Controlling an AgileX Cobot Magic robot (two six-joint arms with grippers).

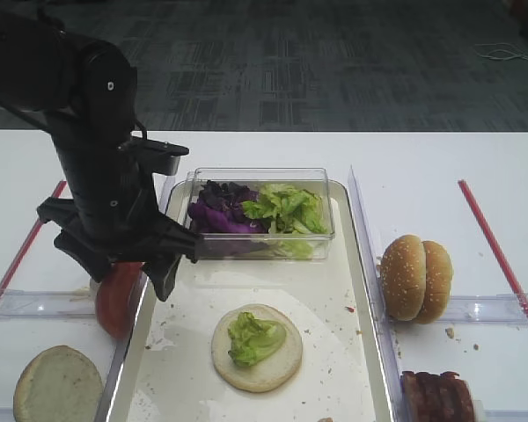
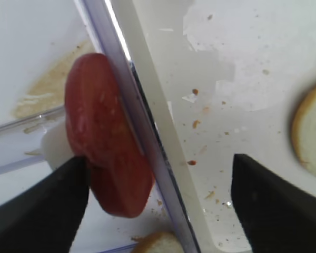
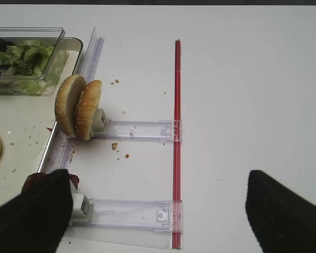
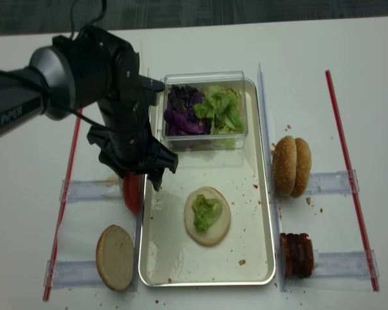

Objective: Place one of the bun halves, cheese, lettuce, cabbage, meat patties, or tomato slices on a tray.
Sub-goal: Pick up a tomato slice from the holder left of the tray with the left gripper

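Tomato slices (image 1: pixel 116 297) are what the left hand (image 1: pixel 121 271) is after: a red stack stands on edge in a clear holder just outside the tray's left rim, and the hand hangs over it with fingers spread wide, one on the tabletop side and one over the tray (image 1: pixel 334 290), gripping nothing. I judge this the reach-and-grasp step; the next move calls for lowering, clearing the rim (it runs right between the fingers in the left wrist view), and closing on a single slice. Counting near to far: one flat bun half (image 1: pixel 57 385) at the near left corner of the tabletop, one stack of meat patties (image 1: pixel 436 396) near right (I cannot count them), one bun half (image 1: pixel 256 347) already on the tray with one lettuce (image 1: pixel 253 338) piece on it, two domed bun halves (image 1: pixel 415 278) upright beyond the right rim, then a clear box (image 1: pixel 262 215) at the tray's far end holding cabbage (image 1: pixel 218 211) and more lettuce. The right hand (image 3: pixel 158 211) waits open and empty.
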